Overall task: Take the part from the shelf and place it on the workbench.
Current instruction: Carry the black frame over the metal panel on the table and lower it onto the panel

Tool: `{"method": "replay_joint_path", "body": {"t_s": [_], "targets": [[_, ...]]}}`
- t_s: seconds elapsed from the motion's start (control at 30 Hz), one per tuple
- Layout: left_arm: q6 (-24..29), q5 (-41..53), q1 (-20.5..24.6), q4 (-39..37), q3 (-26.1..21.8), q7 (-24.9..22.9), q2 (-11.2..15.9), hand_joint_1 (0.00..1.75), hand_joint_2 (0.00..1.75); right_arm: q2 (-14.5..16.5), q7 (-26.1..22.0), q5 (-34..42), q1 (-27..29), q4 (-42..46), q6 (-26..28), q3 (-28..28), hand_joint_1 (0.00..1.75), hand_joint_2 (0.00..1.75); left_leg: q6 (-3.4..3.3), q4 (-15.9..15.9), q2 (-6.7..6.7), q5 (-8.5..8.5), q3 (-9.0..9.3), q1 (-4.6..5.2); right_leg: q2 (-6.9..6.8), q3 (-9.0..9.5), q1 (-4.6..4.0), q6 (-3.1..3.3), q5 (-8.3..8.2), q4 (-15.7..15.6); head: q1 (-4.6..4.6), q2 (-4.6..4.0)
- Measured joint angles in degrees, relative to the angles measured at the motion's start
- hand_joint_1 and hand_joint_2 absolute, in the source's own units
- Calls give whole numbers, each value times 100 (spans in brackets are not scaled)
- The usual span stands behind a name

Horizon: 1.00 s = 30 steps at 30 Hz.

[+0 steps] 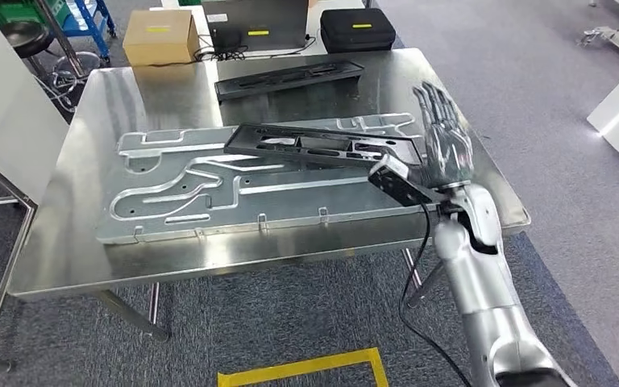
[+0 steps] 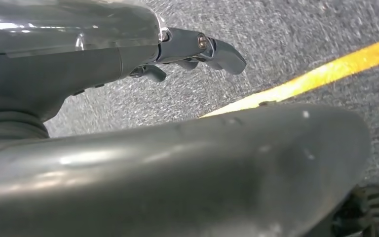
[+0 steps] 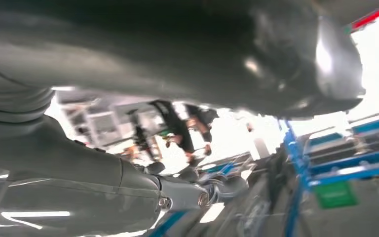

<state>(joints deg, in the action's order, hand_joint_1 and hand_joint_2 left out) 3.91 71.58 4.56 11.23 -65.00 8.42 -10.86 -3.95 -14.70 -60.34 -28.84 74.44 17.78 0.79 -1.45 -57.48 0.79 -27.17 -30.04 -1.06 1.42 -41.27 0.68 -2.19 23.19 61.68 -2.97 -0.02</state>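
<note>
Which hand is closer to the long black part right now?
Right. The right hand is at the long black part, at its near end above the workbench; the left hand hangs over the floor.

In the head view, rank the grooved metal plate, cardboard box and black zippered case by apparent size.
1. Grooved silver metal plate, largest.
2. Black zippered case and brown cardboard box: look alike, both far back, so left unranked.
</note>
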Motion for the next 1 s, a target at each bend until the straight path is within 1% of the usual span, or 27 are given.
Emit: {"method": "replay_joint_path", "body": {"t_s": [0.07,0.1,0.13,0.17,0.2,0.23,0.27,0.3,0.33,0.37,0.4,0.43,0.47,0.5,0.57,0.6,0.63,0.67,0.7,0.73,0.77,0.8,0.83,0.87,0.93,0.97,1.0], "targets": [[5,-22,3,0,-36,-16,-3,0,0,41,-57,-72,721,254,310,-355,0,0,-30,0,2,117,-166,7,-52,-200,4,-53,598,736,3,0],[6,-32,-2,0,-52,-20,-4,0,0,68,-96,-64,1067,330,478,-501,0,0,-25,-6,-1,174,-254,9,-61,-253,6,-67,751,1070,4,0],[9,-45,-5,0,-64,-21,-5,0,0,100,-130,-47,1381,380,642,-633,0,0,-14,-16,-2,228,-345,11,-64,-228,6,-72,764,1258,4,0],[19,-62,-7,0,-73,-22,-7,0,0,139,-162,-33,1649,408,804,-766,0,0,2,-33,-2,280,-436,11,-65,-101,6,-69,663,1257,4,0],[32,-81,-5,0,-79,-22,-8,0,0,185,-185,-22,1862,420,958,-894,0,0,23,-54,-2,328,-523,11,-65,138,7,-59,522,1048,4,0],[52,-98,4,0,-87,-21,-9,0,0,234,-212,-8,2018,416,1107,-1016,0,0,49,-79,0,370,-594,12,-59,463,7,-40,457,674,3,0],[75,-112,15,0,-95,-19,-11,0,0,284,-247,15,2134,403,1245,-1127,0,0,80,-101,-1,408,-646,18,-50,791,-4,-9,482,240,3,0],[93,-120,28,0,-103,-15,-11,0,0,332,-287,41,2232,382,1364,-1219,0,0,112,-105,-2,448,-666,23,-42,1038,-18,34,536,-96,-1,0],[109,-127,39,0,-109,-9,-11,0,0,373,-325,65,2313,353,1465,-1296,0,0,146,-100,-6,489,-665,27,-37,1182,-35,80,608,-311,-6,0],[117,-130,46,0,-114,-4,-12,0,0,407,-356,80,2382,317,1534,-1356,0,0,181,-79,-13,534,-657,30,-41,1222,-54,128,619,-391,-9,0],[120,-131,48,0,-118,-1,-11,0,0,430,-378,87,2440,280,1577,-1402,0,0,215,-62,-21,572,-653,31,-55,1198,-46,180,567,-389,-12,0],[123,-131,47,0,-125,2,-11,0,0,440,-391,90,2474,246,1594,-1434,0,0,245,-88,-27,534,-680,29,-75,1157,-36,232,519,-403,-13,0],[125,-131,45,0,-134,2,-11,0,0,446,-395,94,2497,217,1595,-1457,0,0,267,-186,-33,388,-733,28,-92,1098,-24,286,453,-413,-13,0],[130,-131,41,0,-147,2,-11,0,0,447,-387,111,2518,196,1595,-1477,0,0,282,-391,-36,138,-812,26,-107,1023,-15,330,380,-422,-13,0],[162,-131,40,0,-176,5,-11,0,0,447,-365,238,2566,117,1627,-1543,0,0,294,-1081,-36,-480,-982,21,-129,847,-38,380,239,-418,-14,0],[187,-127,40,0,-187,6,-10,0,0,447,-385,355,2587,6,1683,-1598,0,0,297,-1430,-36,-656,-1020,21,-142,752,-55,388,168,-414,-14,0],[210,-118,41,0,-194,5,-9,0,0,447,-438,494,2600,-167,1763,-1665,0,0,292,-1664,-36,-683,-992,24,-159,657,-75,394,96,-409,-14,0],[228,-105,42,0,-198,-2,-7,0,0,447,-536,666,2599,-419,1858,-1750,0,0,276,-1723,-36,-575,-879,31,-175,567,-96,396,29,-403,-14,0],[240,-92,44,0,-199,-13,-3,0,0,447,-671,870,2584,-724,1930,-1845,0,0,244,-1588,-36,-402,-676,43,-192,486,-117,396,-33,-396,-14,0],[252,-81,52,1,-199,-27,6,0,0,447,-839,1121,2549,-1094,1971,-1961,0,0,191,-1270,-36,-265,-378,65,-205,418,-130,396,-94,-388,-14,0],[265,-74,66,4,-199,-41,22,0,0,447,-1037,1402,2487,-1534,1994,-2095,0,0,131,-807,-32,-248,-17,99,-215,363,-147,385,-151,-378,-14,0],[276,-70,87,7,-199,-51,38,0,0,447,-1229,1650,2423,-1979,2005,-2231,0,0,89,-371,-25,-299,289,125,-231,329,-154,367,-211,-374,-14,0],[287,-67,105,9,-199,-57,51,0,0,447,-1399,1839,2362,-2410,2022,-2361,0,0,55,-33,-22,-375,502,153,-249,311,-148,341,-271,-377,-13,0],[292,-64,115,11,-199,-60,59,0,0,447,-1511,1956,2313,-2780,2032,-2470,0,0,34,165,-19,-424,599,175,-268,305,-138,308,-335,-392,-13,0],[297,-62,108,10,-201,-62,62,0,0,464,-1494,2046,2237,-3363,1931,-2632,0,0,-10,251,-11,-292,535,177,-272,286,-115,243,-423,-446,-13,0],[298,-59,105,9,-203,-62,65,0,0,486,-1356,2067,2196,-3638,1802,-2704,0,0,-41,286,-1,-194,477,164,-248,250,-107,210,-325,-407,-13,0],[299,-44,105,9,-204,-57,69,0,0,514,-1159,2080,2162,-3913,1628,-2774,0,0,-63,324,6,-85,398,145,-219,196,-97,175,-100,-265,-13,0]]}}
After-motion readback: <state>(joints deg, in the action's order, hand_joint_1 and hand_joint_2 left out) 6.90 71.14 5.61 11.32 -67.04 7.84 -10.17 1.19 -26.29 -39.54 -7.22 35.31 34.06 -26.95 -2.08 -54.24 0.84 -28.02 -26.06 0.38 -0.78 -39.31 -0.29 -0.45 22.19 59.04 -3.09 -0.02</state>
